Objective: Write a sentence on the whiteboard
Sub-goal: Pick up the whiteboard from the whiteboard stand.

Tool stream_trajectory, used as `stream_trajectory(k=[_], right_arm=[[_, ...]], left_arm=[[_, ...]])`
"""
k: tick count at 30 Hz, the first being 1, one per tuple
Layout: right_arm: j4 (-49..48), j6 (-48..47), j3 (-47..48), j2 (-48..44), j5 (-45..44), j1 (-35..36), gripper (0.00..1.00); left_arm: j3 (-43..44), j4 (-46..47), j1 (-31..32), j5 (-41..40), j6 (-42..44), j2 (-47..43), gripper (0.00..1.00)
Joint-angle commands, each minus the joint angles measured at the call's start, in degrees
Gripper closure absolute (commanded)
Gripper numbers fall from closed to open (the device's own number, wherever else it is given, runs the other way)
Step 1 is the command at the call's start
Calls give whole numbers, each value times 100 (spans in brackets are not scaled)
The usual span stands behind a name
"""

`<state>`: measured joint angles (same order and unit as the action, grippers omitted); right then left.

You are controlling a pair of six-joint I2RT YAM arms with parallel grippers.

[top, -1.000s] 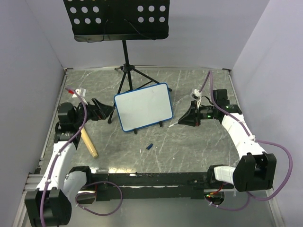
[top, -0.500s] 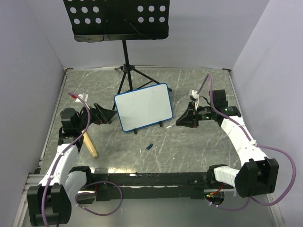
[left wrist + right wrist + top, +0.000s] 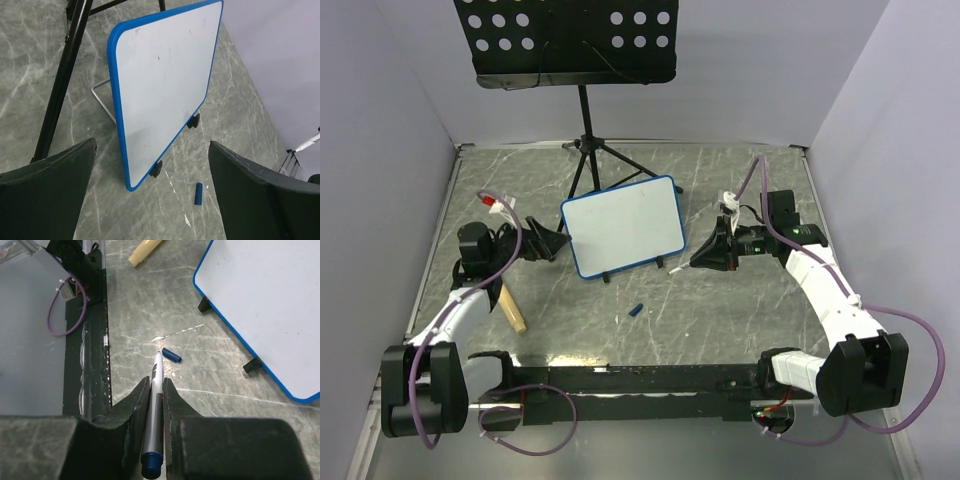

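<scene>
The whiteboard [image 3: 623,226], white with a blue frame and black feet, stands tilted at mid-table; its face [image 3: 165,85] shows only faint smudges, and no sentence is in view on it. My left gripper [image 3: 552,243] is open just left of the board's near-left corner, its wide-apart fingers [image 3: 45,200] holding nothing. My right gripper [image 3: 708,257] is shut on a silver marker [image 3: 156,405] with a blue end. The marker's tip [image 3: 677,268] points at the table just off the board's right foot [image 3: 252,365]. The board [image 3: 270,305] lies up and to the left of that tip.
A blue marker cap [image 3: 635,310] lies on the table in front of the board. A wooden stick [image 3: 508,305] lies near the left arm. A black music stand [image 3: 565,40] on a tripod [image 3: 590,165] stands behind the board, one leg [image 3: 60,85] close to my left gripper.
The left arm has swung in, bringing its open gripper closer to the board's left edge. The right gripper has moved slightly left toward the board with the marker.
</scene>
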<state>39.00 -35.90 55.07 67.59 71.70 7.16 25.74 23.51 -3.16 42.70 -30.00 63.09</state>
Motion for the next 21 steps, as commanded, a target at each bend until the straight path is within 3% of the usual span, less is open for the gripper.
stream_trajectory(k=[1,5,12,21], right_arm=[[178,-356,171,35,257,40,100],[204,-435,153,35,186,31,100],[319,-524,198,-140,327,31,100],[415,-717,285,131,230,40,100]], left_arm=[[56,277,61,-42,-118,-279,2],[-429,1199,70,-147,-884,-552,2],[-183,506,70,-332,-595,-877,2],[-271,760,70,-271,-717,-614,1]])
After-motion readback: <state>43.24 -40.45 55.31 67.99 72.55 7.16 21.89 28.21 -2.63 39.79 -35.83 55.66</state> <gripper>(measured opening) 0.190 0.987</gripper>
